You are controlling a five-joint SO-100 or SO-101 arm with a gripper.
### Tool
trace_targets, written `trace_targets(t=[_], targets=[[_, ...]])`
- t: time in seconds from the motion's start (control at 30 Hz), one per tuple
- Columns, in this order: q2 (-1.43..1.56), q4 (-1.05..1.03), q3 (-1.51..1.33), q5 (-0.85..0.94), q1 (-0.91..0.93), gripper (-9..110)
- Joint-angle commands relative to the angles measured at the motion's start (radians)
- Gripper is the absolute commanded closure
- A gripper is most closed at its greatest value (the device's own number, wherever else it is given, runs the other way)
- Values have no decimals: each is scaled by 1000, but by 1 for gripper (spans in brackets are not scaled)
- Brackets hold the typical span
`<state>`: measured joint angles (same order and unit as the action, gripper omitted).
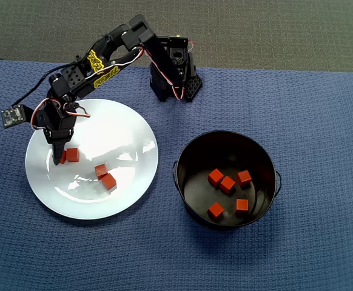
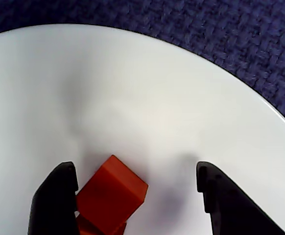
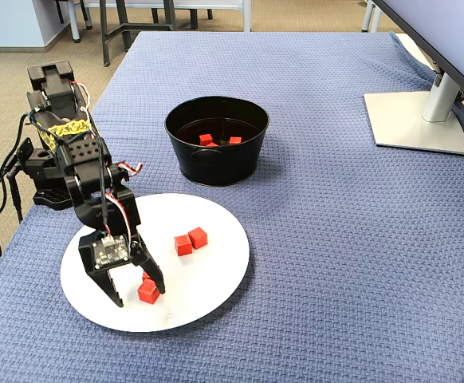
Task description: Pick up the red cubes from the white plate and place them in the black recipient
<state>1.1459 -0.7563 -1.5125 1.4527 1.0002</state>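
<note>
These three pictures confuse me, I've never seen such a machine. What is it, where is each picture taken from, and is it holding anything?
It is a small black robot arm on a table covered with a blue cloth. At its end sits a gripper, two fingers that close like tongs.

One picture looks straight down from above. One is taken from a camera standing off to the side. The close-up comes from a camera riding on the arm's wrist, so you see the two dark fingers at the bottom.

On the cloth lie a white plate and a black pot. Four red cubes are on the plate: two side by side, two more under the gripper. Five already lie in the pot.

Nothing is held yet. The gripper is open, lowered over one cube, which sits against one finger.
</note>
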Motion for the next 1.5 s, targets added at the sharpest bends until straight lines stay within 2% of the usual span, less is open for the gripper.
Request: trace_targets(t=[0.0, 0.23, 0.47, 0.67, 1.07, 1.47], targets=[[-3, 54, 29, 101, -15, 75], [34, -83, 147, 98, -48, 76], [86, -51, 67, 58, -52, 76], [118, -38, 31, -98, -34, 77], [92, -147, 121, -367, 38, 80], [14, -164, 169, -434, -6, 82]])
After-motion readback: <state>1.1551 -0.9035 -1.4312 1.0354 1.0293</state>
